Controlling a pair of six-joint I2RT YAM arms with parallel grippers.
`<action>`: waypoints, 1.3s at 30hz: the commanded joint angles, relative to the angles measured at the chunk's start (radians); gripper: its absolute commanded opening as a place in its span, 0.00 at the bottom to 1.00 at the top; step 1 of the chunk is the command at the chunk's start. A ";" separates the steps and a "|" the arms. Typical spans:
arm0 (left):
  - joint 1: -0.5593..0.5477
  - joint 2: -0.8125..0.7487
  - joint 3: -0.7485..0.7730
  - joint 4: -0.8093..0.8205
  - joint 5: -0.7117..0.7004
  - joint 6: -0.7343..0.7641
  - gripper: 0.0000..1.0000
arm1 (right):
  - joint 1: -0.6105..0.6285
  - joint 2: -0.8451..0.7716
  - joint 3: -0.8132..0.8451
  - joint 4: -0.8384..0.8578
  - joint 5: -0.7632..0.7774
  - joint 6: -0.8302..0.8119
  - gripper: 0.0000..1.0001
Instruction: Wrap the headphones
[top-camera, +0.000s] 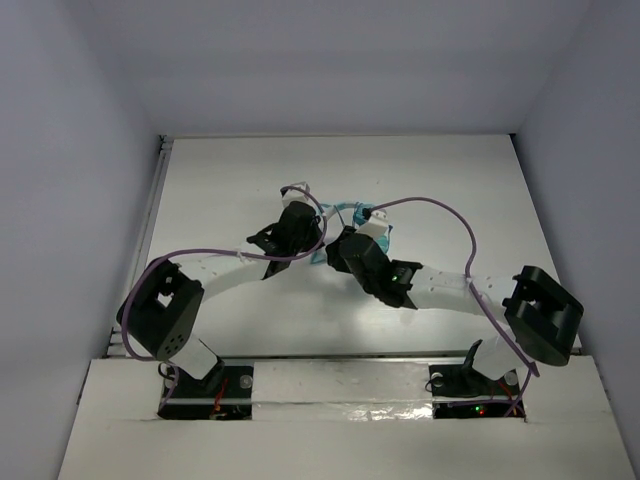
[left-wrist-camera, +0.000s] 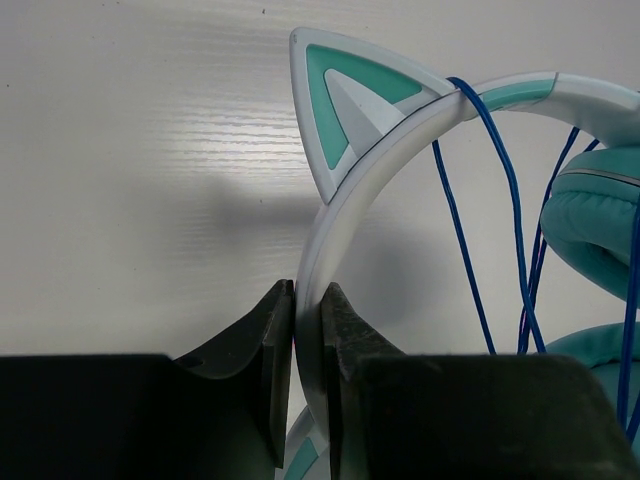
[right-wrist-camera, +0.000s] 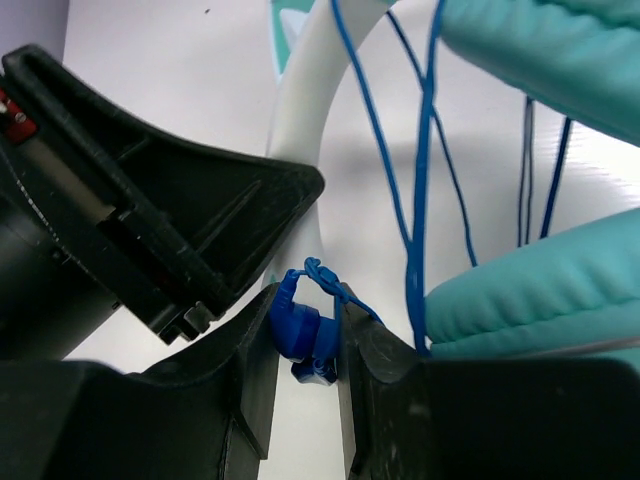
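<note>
The teal, cat-eared headphones (top-camera: 347, 213) sit mid-frame in the top view on the white table (top-camera: 230, 170). The left gripper (left-wrist-camera: 308, 300) is clamped tight on their pale headband (left-wrist-camera: 350, 190). The right gripper (right-wrist-camera: 308, 310) pinches the cord's blue plug (right-wrist-camera: 298, 333).

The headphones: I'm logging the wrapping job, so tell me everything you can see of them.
The headphones look like pale plastic with teal trim. They have a thin white headband carrying a pointed cat ear with a teal inset, and two padded teal ear cups. A thin blue cord runs in several strands over the headband and between the cups, ending in a blue plug. The left gripper is shut on the headband, and the right gripper pinches the plug. The white table lies beneath.
</note>
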 joint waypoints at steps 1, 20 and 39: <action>-0.005 -0.014 0.012 0.082 0.023 -0.033 0.00 | 0.014 0.002 0.040 -0.004 0.121 0.066 0.00; -0.005 0.020 0.090 0.020 -0.001 0.003 0.00 | 0.014 0.022 0.099 -0.125 0.147 0.129 0.48; 0.045 0.029 0.128 -0.014 0.069 0.033 0.00 | 0.014 -0.107 0.089 -0.135 -0.034 0.060 0.56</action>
